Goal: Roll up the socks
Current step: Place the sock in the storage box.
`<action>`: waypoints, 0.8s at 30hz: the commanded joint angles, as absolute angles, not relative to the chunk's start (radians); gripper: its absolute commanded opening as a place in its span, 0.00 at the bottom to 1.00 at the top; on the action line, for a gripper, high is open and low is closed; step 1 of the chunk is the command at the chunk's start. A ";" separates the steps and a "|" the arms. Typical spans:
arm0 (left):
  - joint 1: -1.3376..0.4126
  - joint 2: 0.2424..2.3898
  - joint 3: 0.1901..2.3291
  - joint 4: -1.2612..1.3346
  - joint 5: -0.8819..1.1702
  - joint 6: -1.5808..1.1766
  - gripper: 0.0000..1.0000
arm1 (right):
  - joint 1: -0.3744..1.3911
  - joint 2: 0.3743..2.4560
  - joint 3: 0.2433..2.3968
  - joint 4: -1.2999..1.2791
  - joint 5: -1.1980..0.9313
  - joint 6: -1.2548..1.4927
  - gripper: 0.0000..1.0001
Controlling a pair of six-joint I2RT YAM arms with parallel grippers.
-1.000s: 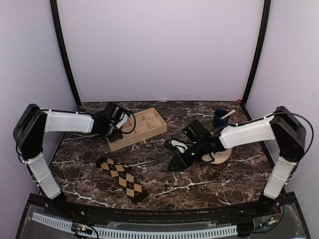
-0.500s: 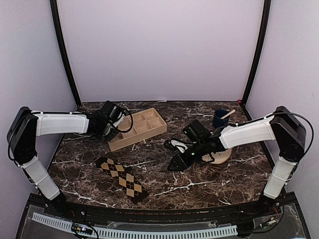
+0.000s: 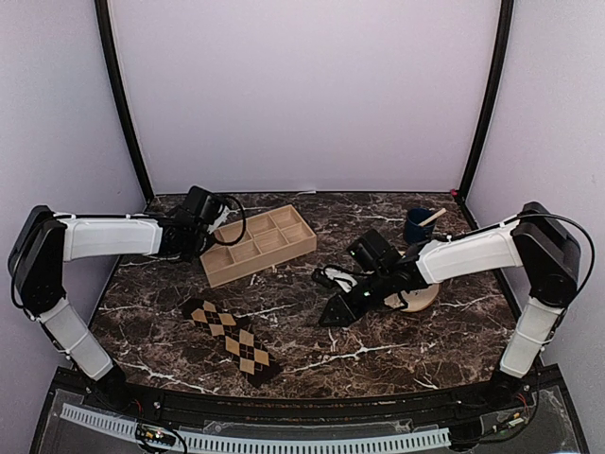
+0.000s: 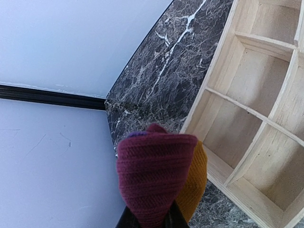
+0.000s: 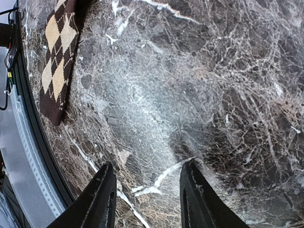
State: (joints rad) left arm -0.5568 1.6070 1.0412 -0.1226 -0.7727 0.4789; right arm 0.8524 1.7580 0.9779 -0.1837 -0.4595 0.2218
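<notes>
My left gripper [image 3: 205, 243] is at the left end of the wooden tray [image 3: 257, 244]. In the left wrist view it [image 4: 151, 221] is shut on a rolled sock bundle [image 4: 154, 173], maroon outside with mustard behind, held above the table beside the tray [image 4: 247, 118]. A brown and tan argyle sock [image 3: 232, 339] lies flat at the front left; it also shows in the right wrist view [image 5: 57, 61]. My right gripper [image 3: 333, 312] is open and empty, low over bare marble at the table's middle [image 5: 145, 199], well right of the argyle sock.
A blue cup [image 3: 417, 225] with a stick stands at the back right. A round wooden dish [image 3: 421, 299] lies under the right arm. The small black and white thing behind the right gripper is its wrist camera and mount. The side walls are close.
My left gripper has drawn back to the left and toward the rear, off the tray's near-left corner, still holding the sock bundle. The right arm has not moved.
</notes>
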 commanded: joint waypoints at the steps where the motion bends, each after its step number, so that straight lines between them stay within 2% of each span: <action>1: -0.567 1.653 0.996 -0.037 -0.864 0.577 0.00 | 0.844 1.734 0.963 -0.163 -0.468 0.229 0.42; 10: -0.604 1.749 1.028 -0.110 -0.842 0.519 0.00 | 0.844 1.726 0.951 -0.164 -0.462 0.233 0.42; 24: -0.609 1.803 1.164 -0.373 -0.575 0.321 0.00 | 0.844 1.732 0.956 -0.165 -0.457 0.232 0.42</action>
State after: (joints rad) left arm -0.6048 1.7844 1.1202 -0.2642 -0.6884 0.3866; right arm 0.8524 1.7569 0.9607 -0.1802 -0.4587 0.2234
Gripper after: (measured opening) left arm 0.124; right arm 0.422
